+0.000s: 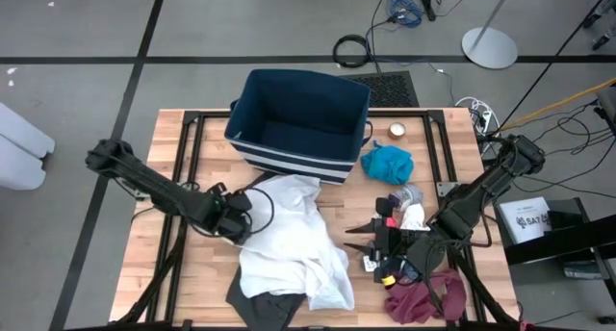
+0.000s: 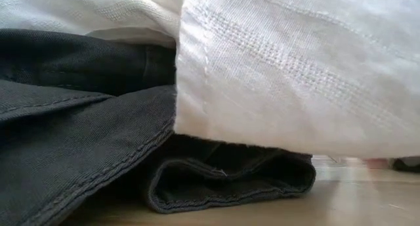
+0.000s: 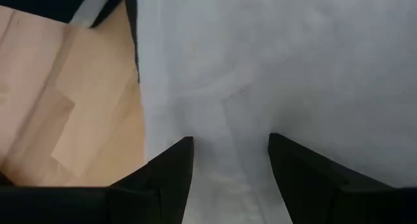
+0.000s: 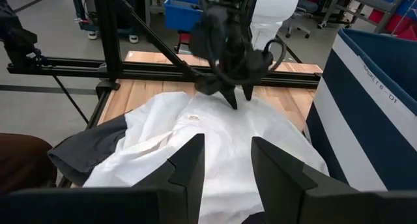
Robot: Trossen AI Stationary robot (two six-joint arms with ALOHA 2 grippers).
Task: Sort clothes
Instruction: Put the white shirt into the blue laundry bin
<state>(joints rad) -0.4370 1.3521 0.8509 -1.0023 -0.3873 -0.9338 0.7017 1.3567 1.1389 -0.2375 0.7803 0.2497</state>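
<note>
At the near edge of the table (image 1: 192,292) lies a dark grey top (image 1: 258,307), partly under a white shirt (image 1: 294,235) that spreads across the middle. The low view shows the white cloth draped over the folded grey hem. To the near right sits a maroon top (image 1: 423,297), and past it a small pale sock (image 1: 412,216) and a bright blue top (image 1: 387,164), which lies just right of the dark blue bin (image 1: 300,119) at the far middle.

The left gripper (image 1: 241,214) is at the white shirt's left edge, pointing right into the cloth. Its own view shows its fingers (image 3: 166,175) spread wide with white fabric between and beneath them; whether they touch the cloth I cannot tell, but nothing is pinched yet. The shirt's long side runs near to far, so the gripper meets it side-on. The left arm is clearly the closer one to this garment, and the likely next step is to close on the fabric.

The right gripper (image 1: 371,237) hovers just right of the shirt, facing left toward it. Its fingers (image 4: 189,162) stand partly apart and hold nothing.
</note>
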